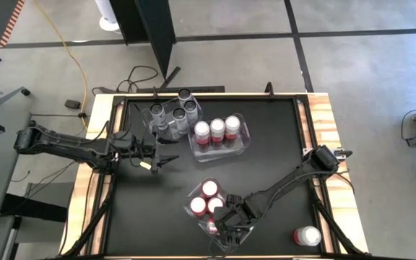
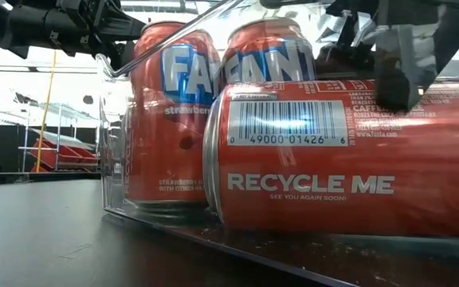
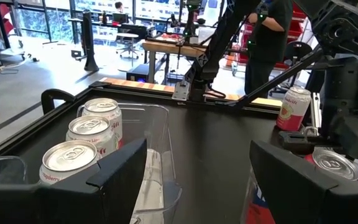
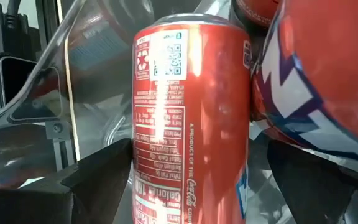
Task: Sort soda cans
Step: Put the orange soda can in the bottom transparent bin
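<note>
Right gripper (image 1: 220,225) has fingers spread wide, straddling a lying red can (image 4: 191,118) in the near bin (image 1: 193,211), its long axis running straight ahead between them; left fingers stand open, far off.

a red can (image 4: 188,118) lies between the right pincer's (image 4: 191,180) spread fingers, inside a clear bin (image 4: 86,62).

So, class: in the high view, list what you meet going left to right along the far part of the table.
Grey cans → bin of three red-and-white cans.
</note>
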Robot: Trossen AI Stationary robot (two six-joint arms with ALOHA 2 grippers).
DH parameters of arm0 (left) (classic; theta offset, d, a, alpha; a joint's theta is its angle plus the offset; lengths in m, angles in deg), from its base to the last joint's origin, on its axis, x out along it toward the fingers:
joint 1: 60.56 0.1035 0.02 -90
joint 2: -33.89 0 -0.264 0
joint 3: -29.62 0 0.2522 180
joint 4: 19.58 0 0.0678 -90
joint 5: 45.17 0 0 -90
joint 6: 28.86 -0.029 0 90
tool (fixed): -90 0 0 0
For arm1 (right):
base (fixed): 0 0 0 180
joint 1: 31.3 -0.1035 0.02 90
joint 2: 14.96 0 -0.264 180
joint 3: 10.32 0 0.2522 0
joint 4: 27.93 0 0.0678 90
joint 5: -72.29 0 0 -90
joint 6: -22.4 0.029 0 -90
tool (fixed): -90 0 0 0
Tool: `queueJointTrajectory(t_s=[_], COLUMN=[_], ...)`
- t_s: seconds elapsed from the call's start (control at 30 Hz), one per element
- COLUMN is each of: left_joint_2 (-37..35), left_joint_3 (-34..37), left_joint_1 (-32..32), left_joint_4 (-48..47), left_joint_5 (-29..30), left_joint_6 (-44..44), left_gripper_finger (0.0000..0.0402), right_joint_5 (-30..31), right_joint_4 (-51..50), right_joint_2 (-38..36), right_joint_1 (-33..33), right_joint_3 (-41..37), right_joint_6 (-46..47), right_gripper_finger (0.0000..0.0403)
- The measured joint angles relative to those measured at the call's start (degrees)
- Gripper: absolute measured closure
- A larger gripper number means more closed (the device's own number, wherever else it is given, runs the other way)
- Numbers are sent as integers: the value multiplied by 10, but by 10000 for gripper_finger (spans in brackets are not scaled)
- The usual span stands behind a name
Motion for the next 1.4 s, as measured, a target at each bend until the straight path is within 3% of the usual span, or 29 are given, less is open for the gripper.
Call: queueJointTrajectory(t_s=[0.7, 1.03, 1.27, 1.4], left_joint_2=[0, 0, 0, 0], left_joint_3=[0, 0, 0, 0], left_joint_1=[0, 0, 0, 0], left_joint_4=[-2, -2, -2, -1], left_joint_5=[0, 0, 0, 0], left_joint_6=[5, 6, 6, 5], left_gripper_finger=[121, 121, 121, 121], right_joint_5=[-19, -40, -56, -78], right_joint_4=[-35, -37, -41, -47], right_joint_2=[0, 13, 13, 14], right_joint_1=[-23, -25, -19, -16], right_joint_3=[1, 3, 4, 6], right_joint_6=[12, 1, 3, 15], right_gripper_finger=[15, 97, 126, 162])
